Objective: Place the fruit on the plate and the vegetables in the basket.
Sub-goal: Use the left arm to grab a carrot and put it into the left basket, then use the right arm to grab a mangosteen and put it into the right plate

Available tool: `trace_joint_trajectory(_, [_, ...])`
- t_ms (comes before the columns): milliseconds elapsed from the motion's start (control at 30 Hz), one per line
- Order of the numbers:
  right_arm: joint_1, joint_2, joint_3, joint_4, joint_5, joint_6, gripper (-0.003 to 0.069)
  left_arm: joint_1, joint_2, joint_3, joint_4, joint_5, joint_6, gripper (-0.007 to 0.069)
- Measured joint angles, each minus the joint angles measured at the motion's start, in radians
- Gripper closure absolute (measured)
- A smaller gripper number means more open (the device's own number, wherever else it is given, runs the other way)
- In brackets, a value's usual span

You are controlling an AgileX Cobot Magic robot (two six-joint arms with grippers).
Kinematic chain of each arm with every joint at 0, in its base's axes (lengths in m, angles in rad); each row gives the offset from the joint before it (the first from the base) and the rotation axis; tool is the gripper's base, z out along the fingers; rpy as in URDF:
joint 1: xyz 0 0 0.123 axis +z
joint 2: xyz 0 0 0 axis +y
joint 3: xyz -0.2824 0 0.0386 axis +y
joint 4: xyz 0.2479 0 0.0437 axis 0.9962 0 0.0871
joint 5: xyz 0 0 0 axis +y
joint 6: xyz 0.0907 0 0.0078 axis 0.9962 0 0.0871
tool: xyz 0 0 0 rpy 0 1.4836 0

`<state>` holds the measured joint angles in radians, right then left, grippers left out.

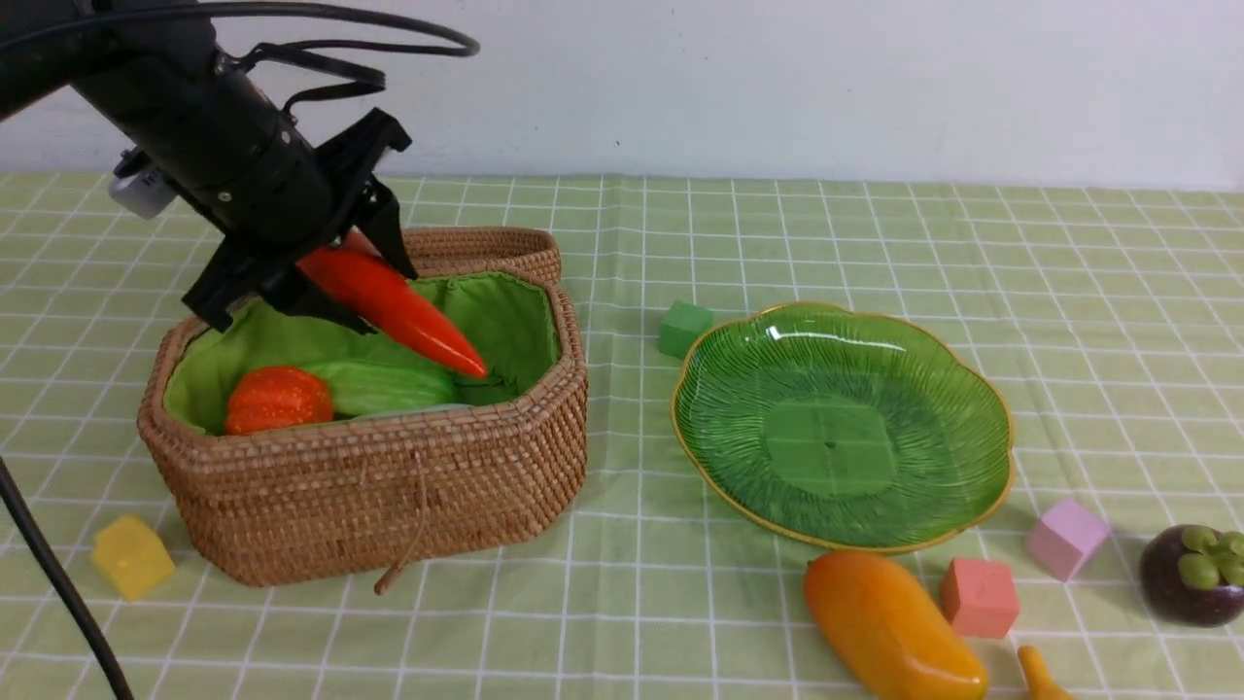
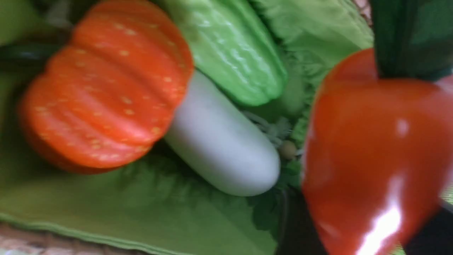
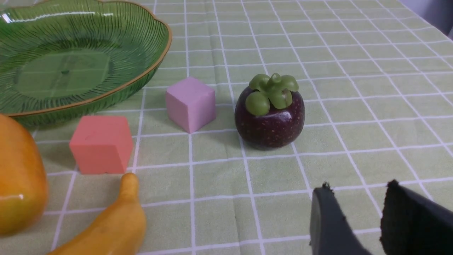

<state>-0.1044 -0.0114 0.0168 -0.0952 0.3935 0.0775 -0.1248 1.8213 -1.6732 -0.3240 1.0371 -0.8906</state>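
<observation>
Item: table, top wholly covered by a pale green cloth with a white grid. No bare surface shows.

Lying directly on it, clock bearings taken from the plate in the front view:
- Plate: green ribbed glass with a gold rim, nothing in it.
- Basket: brown wicker, 9 o'clock, well apart, lid tipped back.
- Green cube: 10 o'clock, just beside the rim.
- Yellow cube: 8 o'clock, beyond the basket.
- Mango: 6 o'clock, near the rim.
- Salmon cube: 5 o'clock, just beside the mango.
- Banana: 5 o'clock, only its tip shows.
- Lilac cube: 4 o'clock.
- Mangosteen: 4 o'clock, farther out, upright.
</observation>
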Motion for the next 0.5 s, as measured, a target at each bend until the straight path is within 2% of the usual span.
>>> trace_joint_trajectory(133, [0.000, 0.000, 0.000, 0.000, 0.000, 0.000, 0.0419, 0.000, 0.000, 0.000, -0.023, -0.006, 0.026, 0.0088])
trace_joint_trajectory(233, [0.000, 0.000, 0.000, 0.000, 0.000, 0.000, 0.0419, 0.000, -0.002, 0.000, -0.048, 0.009, 0.077, 0.0050])
trace_joint_trajectory(400, [0.000, 0.000, 0.000, 0.000, 0.000, 0.000, 0.0419, 0.000, -0.034, 0.000, -0.078, 0.067, 0.201, 0.0058])
trace_joint_trajectory(500, [0.000, 0.000, 0.000, 0.000, 0.000, 0.000, 0.0419, 0.000, -0.130, 0.001, -0.074, 0.127, 0.326, 0.0129])
